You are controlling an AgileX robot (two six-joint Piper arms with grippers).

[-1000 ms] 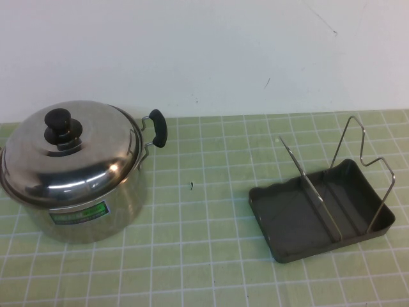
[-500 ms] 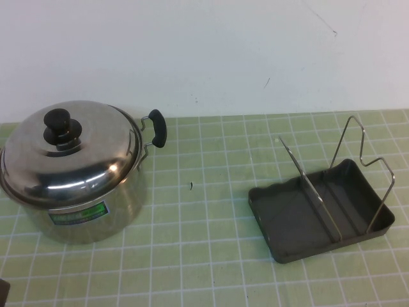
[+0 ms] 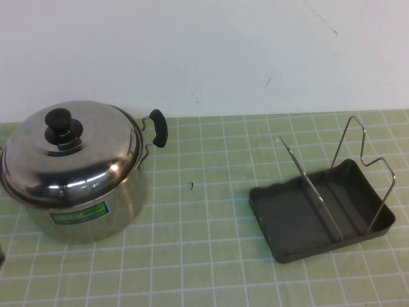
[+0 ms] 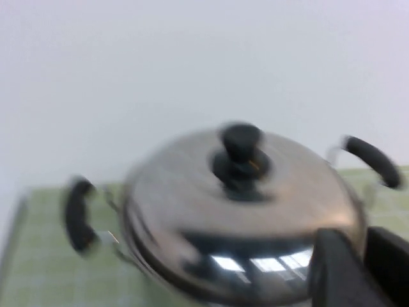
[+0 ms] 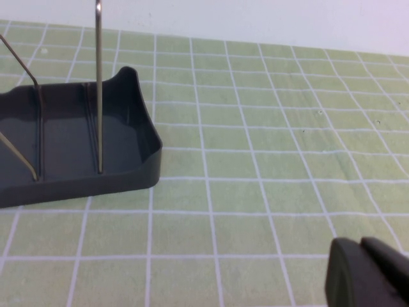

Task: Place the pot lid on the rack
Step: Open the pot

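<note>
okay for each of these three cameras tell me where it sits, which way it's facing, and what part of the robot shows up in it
High view: raised on the robot's side, angled down at the pot lid on its pot and the rack; no clear robot part.
Left wrist view: on the left arm, facing the lid; left gripper at the corner.
Right wrist view: on the right arm, low over the table, facing the rack; right gripper at the corner.
Shared: each wrist view repeats one high-view object.

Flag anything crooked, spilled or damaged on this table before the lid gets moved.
Nothing stands out. The pot lid sits square on the pot, and the rack lies flat with its wires upright. The left gripper is beside the pot; the right gripper is over bare cloth beside the rack.
</note>
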